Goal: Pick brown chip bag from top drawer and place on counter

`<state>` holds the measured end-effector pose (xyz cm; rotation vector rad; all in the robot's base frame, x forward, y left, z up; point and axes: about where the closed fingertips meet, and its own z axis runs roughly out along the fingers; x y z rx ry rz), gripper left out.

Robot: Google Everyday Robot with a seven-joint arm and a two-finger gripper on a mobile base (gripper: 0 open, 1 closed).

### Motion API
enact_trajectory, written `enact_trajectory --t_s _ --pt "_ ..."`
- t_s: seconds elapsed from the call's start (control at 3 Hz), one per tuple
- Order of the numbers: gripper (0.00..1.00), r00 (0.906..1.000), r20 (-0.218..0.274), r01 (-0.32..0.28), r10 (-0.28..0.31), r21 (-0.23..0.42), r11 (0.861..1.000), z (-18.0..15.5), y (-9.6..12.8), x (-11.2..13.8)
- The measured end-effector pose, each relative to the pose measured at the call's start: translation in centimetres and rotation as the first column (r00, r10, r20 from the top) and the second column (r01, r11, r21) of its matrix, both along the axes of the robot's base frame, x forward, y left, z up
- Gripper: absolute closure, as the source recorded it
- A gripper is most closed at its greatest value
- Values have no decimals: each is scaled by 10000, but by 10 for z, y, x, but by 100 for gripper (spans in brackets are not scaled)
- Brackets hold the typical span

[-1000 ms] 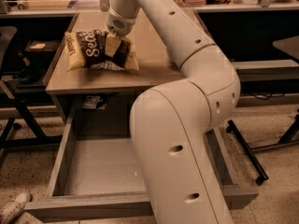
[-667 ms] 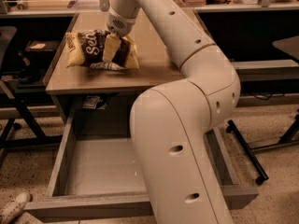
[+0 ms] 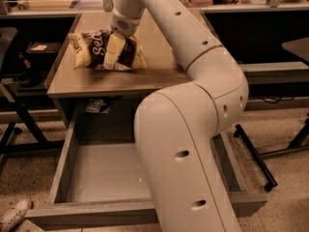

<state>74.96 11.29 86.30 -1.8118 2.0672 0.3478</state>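
While the arm reached over the counter (image 3: pixel 96 83), we logged the scene from the counter's left side across.

- Down-left of the counter, on the speckled floor, lay a white shoe (image 3: pixel 13 215).
- Left of the counter stood a dark desk frame (image 3: pixel 14 105) on thin legs.
- On the counter's left half sat the brown chip bag (image 3: pixel 92 48). It rested on the beige top, with a yellow corner toward the counter's left edge and the white script partly showing.
- The gripper (image 3: pixel 116 57) was down on the right part of the bag, near the counter's middle. We noted its fingers open at the bag: one pale finger (image 3: pixel 113 50) lay across the front face, and the other was hidden behind.
- Below the counter the top drawer (image 3: pixel 96 211) stood pulled out, its grey bottom bare.
- A small label (image 3: pixel 95 105) hung just under the counter's front edge.
- From the counter's right side the cream arm (image 3: pixel 193 144) bent down over the drawer's right half and hid it.
- Right of the counter we saw a dark table leg (image 3: pixel 256 153) ending in a caster.
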Motion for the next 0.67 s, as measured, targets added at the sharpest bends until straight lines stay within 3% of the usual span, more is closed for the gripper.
enact_trajectory --t_s 0.33,0.67 --pt "0 9994 331 -15 33 -531 9986 22 3 -1" --pt "0 9851 1692 480 -308 -984 9940 84 7 4"
